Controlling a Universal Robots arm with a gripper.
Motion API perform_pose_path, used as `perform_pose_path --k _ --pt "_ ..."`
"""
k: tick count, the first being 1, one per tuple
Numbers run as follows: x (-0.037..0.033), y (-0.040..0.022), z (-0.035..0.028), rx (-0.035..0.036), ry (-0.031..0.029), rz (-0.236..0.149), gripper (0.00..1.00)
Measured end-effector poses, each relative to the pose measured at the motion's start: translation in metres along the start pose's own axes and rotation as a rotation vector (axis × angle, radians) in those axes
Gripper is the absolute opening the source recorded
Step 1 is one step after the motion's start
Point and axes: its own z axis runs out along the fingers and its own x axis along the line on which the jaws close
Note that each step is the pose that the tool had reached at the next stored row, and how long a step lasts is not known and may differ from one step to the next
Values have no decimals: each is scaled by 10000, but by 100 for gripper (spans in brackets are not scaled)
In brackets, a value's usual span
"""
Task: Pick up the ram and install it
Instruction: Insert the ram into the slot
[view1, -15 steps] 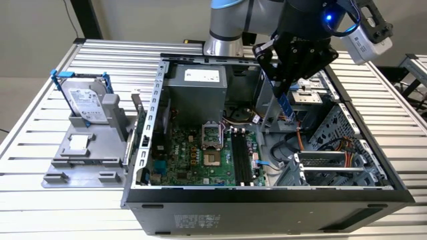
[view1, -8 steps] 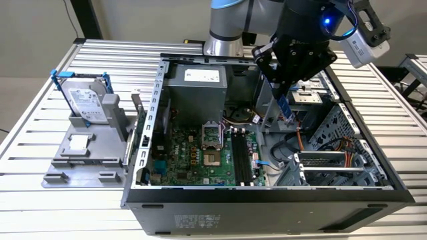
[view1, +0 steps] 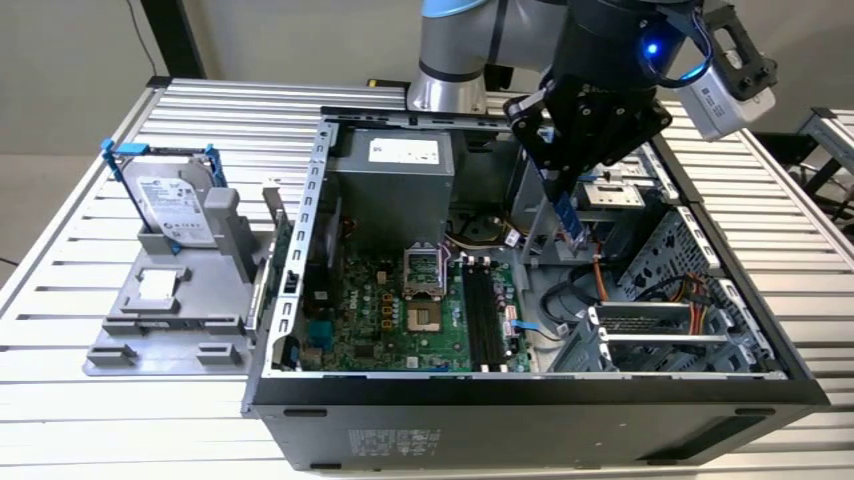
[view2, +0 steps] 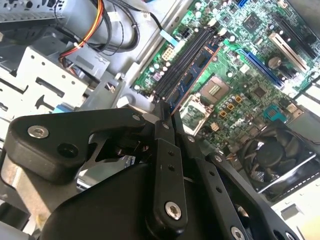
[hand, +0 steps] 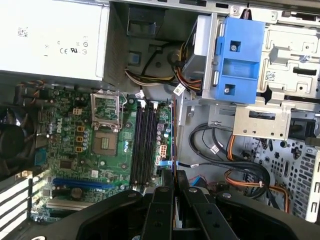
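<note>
Arm: one (view1: 454, 50), grey.
Pincer: one (view1: 563, 192), black, closed on the ram's upper end; seen in both wrist views (view2: 165, 111) (hand: 173, 176).
Ram: one (view1: 570, 225), a thin flat stick, blue-faced in the exterior view, blue with a coppery edge in the second wrist view (view2: 197, 75).
Ram position: hanging on end inside the open case (view1: 534, 385), just beside the slots toward the exterior view's right, seated in none.
Slots: four (view1: 483, 310), black, side by side on one green motherboard (view1: 387, 320).
Hard drive: one (view1: 174, 205), silver, blue-bracketed, upright on one grey fixture (view1: 160, 320).
Worktop: ribbed metal slats (view1: 80, 420).
Room: pale wall (view1: 67, 50).
</note>
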Motion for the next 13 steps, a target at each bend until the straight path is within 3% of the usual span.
perform_pose_path --k 10,13 --pt "-60 -8 59 2 1 0 0" --pt "-97 -27 70 -76 22 2 0"
